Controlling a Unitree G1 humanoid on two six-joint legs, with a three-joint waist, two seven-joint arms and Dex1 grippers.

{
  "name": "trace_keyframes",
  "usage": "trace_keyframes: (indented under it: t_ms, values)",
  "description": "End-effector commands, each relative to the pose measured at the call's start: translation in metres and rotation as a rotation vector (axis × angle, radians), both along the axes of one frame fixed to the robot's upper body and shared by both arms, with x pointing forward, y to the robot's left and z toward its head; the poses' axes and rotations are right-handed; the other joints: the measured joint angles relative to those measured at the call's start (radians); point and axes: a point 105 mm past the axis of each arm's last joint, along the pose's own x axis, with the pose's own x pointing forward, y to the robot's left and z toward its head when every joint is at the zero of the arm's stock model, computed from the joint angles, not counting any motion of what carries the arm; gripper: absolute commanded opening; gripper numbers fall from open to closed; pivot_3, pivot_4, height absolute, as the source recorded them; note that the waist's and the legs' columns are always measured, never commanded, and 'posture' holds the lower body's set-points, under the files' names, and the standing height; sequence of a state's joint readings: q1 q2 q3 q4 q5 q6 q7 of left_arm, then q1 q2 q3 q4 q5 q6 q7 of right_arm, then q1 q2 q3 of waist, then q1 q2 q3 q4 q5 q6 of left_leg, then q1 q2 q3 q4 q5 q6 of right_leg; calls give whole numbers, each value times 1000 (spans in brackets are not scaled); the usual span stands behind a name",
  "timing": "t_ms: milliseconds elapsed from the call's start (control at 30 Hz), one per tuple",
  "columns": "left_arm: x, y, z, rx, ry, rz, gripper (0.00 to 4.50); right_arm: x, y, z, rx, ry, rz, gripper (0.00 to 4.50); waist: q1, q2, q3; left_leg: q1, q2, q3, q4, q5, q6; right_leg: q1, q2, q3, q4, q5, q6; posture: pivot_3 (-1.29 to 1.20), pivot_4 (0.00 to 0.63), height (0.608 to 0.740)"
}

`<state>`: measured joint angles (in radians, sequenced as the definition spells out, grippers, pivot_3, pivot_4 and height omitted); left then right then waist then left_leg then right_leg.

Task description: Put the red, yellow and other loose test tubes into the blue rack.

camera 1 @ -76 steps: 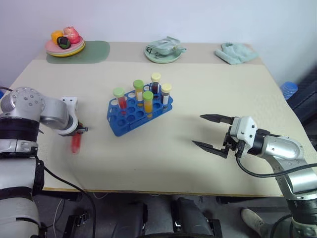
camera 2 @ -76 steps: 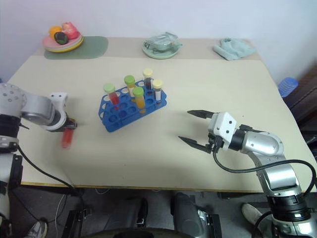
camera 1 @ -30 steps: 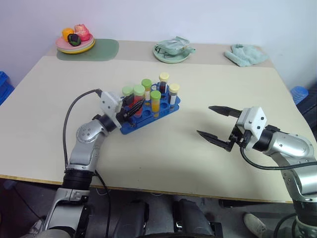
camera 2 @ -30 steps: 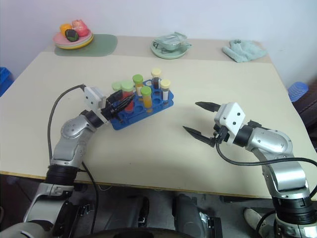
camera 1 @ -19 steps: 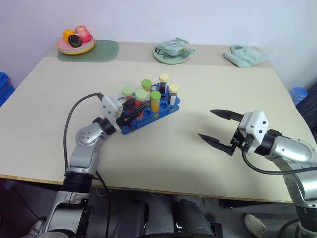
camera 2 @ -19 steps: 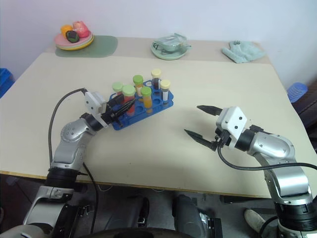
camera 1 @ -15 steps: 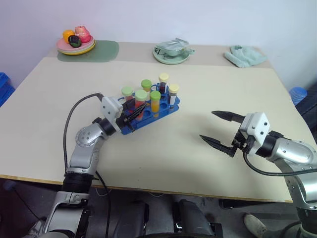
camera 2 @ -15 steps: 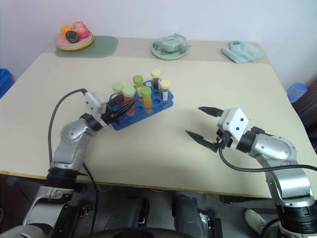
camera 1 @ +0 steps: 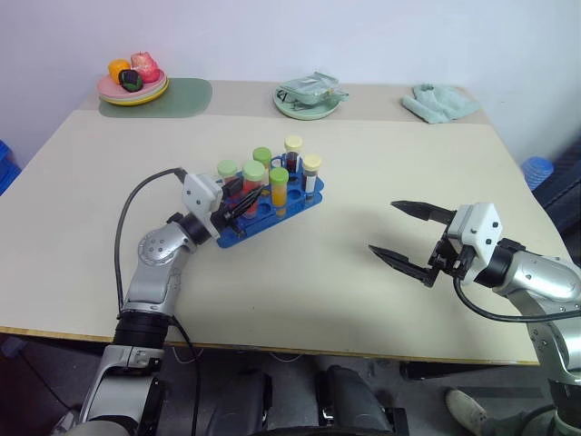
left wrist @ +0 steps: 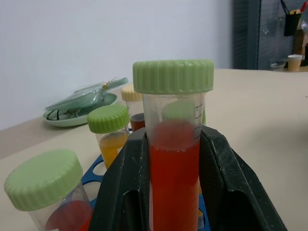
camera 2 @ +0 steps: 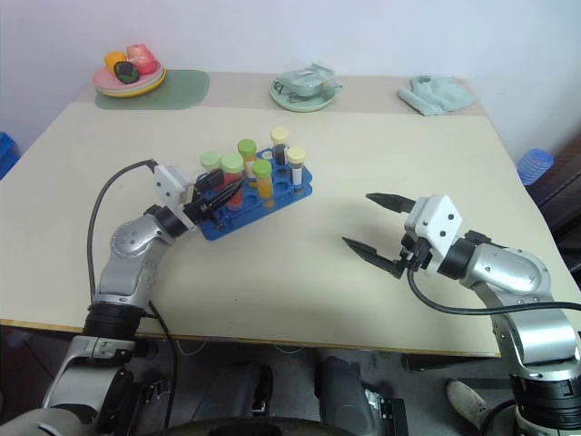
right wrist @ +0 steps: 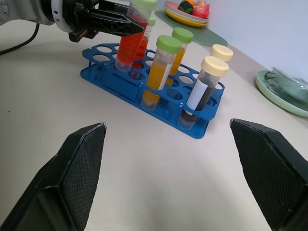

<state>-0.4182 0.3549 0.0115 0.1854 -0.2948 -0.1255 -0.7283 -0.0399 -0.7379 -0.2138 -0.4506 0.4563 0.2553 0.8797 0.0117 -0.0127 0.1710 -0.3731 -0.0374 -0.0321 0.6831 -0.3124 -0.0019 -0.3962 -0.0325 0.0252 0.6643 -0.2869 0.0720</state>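
Red-filled test tube (left wrist: 174, 159) clamped upright in the left gripper (right wrist: 126, 25), just over the blue rack (right wrist: 144, 91).
Rack sits mid-table; right gripper (camera 1: 410, 238), jaws wide and empty, hangs well right of it.

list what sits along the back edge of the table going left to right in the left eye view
Plate of fruit on a green mat → green dish holding a crumpled wrapper → pale green cloth.
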Motion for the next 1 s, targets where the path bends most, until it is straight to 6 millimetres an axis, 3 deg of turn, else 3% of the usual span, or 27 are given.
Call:
trace_keyframes:
  t_ms: [33, 533, 633, 767, 900, 1000]
  values:
    - [-4, 5, -18, 29, 72, 6, 802, -5, 4, 14, -4, -61, 25, 4230, -1, 0, 0, 0, 0, 0, 0, 0, 0, 0, 0, 0, 0, 0, 0, 0, 150, 740]
    - [-7, 11, -34, 9, 133, 10, 802, -5, 4, 13, -2, -61, 24, 4230, -2, 0, 0, -2, 0, 0, -3, -1, 1, -2, 0, 0, -3, 0, 0, 0, 150, 740]
    - [-8, 8, -34, -44, 170, -52, 2268, -4, 3, 13, -2, -62, 22, 4230, -2, 0, 0, -2, 0, 0, -3, -1, 1, -2, 0, 0, -3, 0, 0, 0, 150, 740]
    - [-4, 13, -28, -51, 97, 18, 4326, -4, 3, 13, -2, -63, 21, 4230, 2, 0, 0, -2, 0, 0, -3, -1, 1, -2, -1, 0, -3, 0, 0, 0, 150, 740]
    - [-20, 22, -5, -92, 51, -10, 4426, -4, 2, 10, 4, -49, 13, 4230, -3, 0, 0, -3, 0, 0, -3, -1, 1, -2, -1, 0, -3, 0, 0, 0, 150, 740]
    - [-33, 29, 0, -74, 98, -39, 4426, -3, 1, 5, 16, -30, -1, 4230, -3, 0, 1, -5, 0, 0, -3, -1, 2, -5, -1, 0, -3, 0, 0, 0, 150, 740]
